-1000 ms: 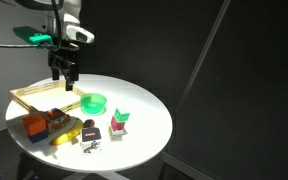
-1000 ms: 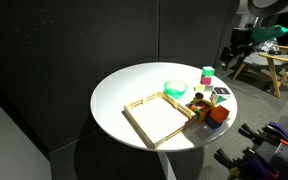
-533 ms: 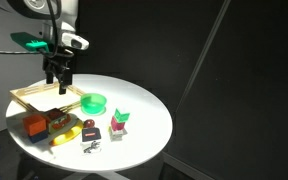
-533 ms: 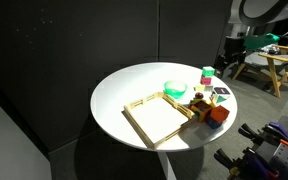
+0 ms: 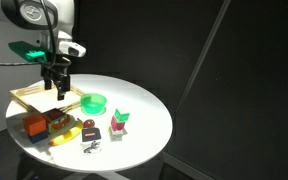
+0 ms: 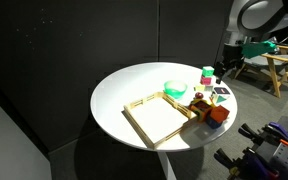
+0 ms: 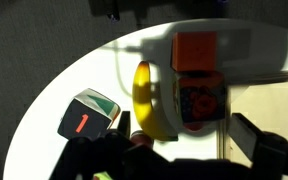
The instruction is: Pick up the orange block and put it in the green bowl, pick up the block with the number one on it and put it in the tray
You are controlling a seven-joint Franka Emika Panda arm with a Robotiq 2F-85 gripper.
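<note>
The orange block (image 5: 32,127) sits at the table's left front, beside a dark red block (image 5: 56,122) and a yellow banana (image 5: 67,136). The green bowl (image 5: 94,102) stands mid-table. The dark block with a red number one (image 5: 91,130) lies in front of the bowl. The wooden tray (image 5: 34,97) is at the left. My gripper (image 5: 57,88) hangs open and empty above the banana and the blocks beside the tray. In the wrist view the orange block (image 7: 195,50), the number-one block (image 7: 88,116) and the banana (image 7: 146,100) lie below my open gripper (image 7: 189,138).
A green and pink block (image 5: 121,121) stands right of the number-one block. In an exterior view the orange block (image 6: 217,115) and the other blocks cluster at the round table's right side. A wooden chair (image 6: 276,62) is behind.
My gripper has moved down and slightly left, toward the tray and the block cluster. The objects have not moved.
</note>
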